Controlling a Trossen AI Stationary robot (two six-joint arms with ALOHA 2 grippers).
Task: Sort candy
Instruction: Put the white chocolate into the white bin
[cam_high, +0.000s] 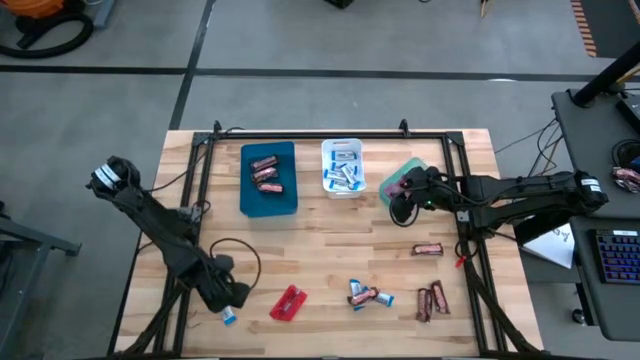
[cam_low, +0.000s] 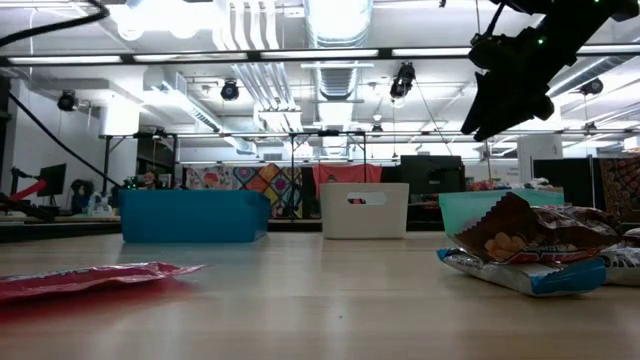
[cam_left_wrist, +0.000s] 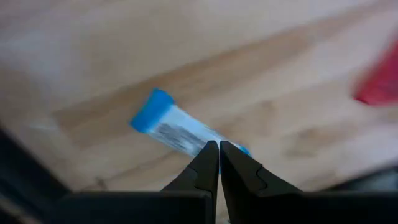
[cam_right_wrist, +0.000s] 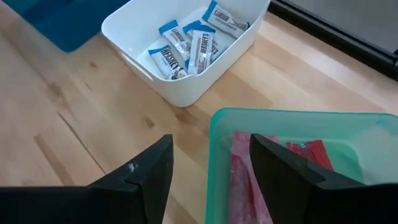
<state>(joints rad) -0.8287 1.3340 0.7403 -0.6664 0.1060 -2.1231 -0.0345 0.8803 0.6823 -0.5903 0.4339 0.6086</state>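
My left gripper (cam_high: 226, 303) (cam_left_wrist: 218, 150) is low at the table's near left, shut and empty above a blue-and-white bar (cam_left_wrist: 173, 127) (cam_high: 228, 316). My right gripper (cam_high: 404, 197) (cam_right_wrist: 211, 174) hangs open and empty above the green tray (cam_high: 404, 176) (cam_right_wrist: 292, 121), which holds red and pink packets (cam_right_wrist: 249, 168). The blue tray (cam_high: 268, 192) holds dark brown-red bars, and the white tray (cam_high: 342, 183) (cam_right_wrist: 186, 93) holds blue-and-white bars. Loose on the table lie a red packet (cam_high: 288, 303) (cam_low: 90, 278), a small mixed pile (cam_high: 366, 296) (cam_low: 530, 245) and dark bars (cam_high: 432, 300) (cam_high: 427, 249). My left gripper has its two closed fingertips over the blue-and-white bar, coming slanting down from above. The bar's other end (cam_left_wrist: 149, 109) stretches away over the wood.
A black frame (cam_high: 330, 134) runs along the far edge and down both sides of the table. Bare wood lies between the trays and the loose candy (cam_high: 340, 240). A cable loops on the table by my left arm (cam_high: 240, 255).
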